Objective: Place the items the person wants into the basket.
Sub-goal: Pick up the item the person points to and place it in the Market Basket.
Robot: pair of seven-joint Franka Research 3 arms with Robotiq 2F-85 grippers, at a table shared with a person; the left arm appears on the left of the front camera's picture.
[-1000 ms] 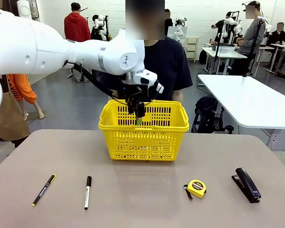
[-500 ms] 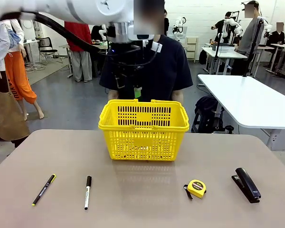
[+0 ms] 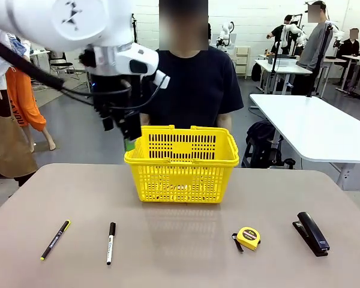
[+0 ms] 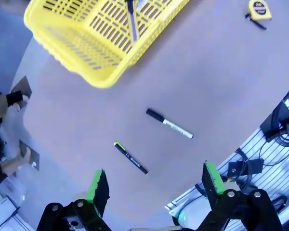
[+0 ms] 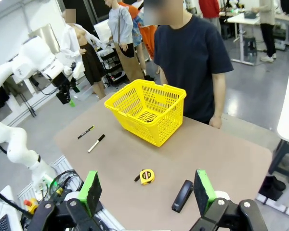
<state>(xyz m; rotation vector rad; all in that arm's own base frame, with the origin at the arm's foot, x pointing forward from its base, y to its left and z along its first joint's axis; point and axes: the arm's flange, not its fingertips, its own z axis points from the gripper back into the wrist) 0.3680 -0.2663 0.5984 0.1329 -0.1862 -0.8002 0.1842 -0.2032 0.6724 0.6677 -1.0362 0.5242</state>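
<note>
The yellow basket (image 3: pixel 181 163) stands mid-table in front of the person (image 3: pixel 189 84). In the left wrist view a long dark item, apparently the utility knife (image 4: pixel 131 19), lies inside the basket (image 4: pixel 86 43). My left gripper (image 3: pixel 127 135) hangs open and empty just left of the basket's rim; its jaws stand wide in the left wrist view (image 4: pixel 155 185). The white marker (image 3: pixel 110 242) and the tape measure (image 3: pixel 248 237) lie on the near table. My right gripper (image 5: pixel 147 192) is open, high above the table's near side.
A thin black pen with a yellow tip (image 3: pixel 55 239) lies left of the marker. A black stapler (image 3: pixel 312 233) rests at the near right. Bare tabletop (image 3: pixel 180 252) separates marker and tape measure. Another white table (image 3: pixel 312 126) stands behind on the right.
My left gripper, which was down inside the basket, rose out of it and swung to the left of its rim, still open. Nothing on the table moved.
</note>
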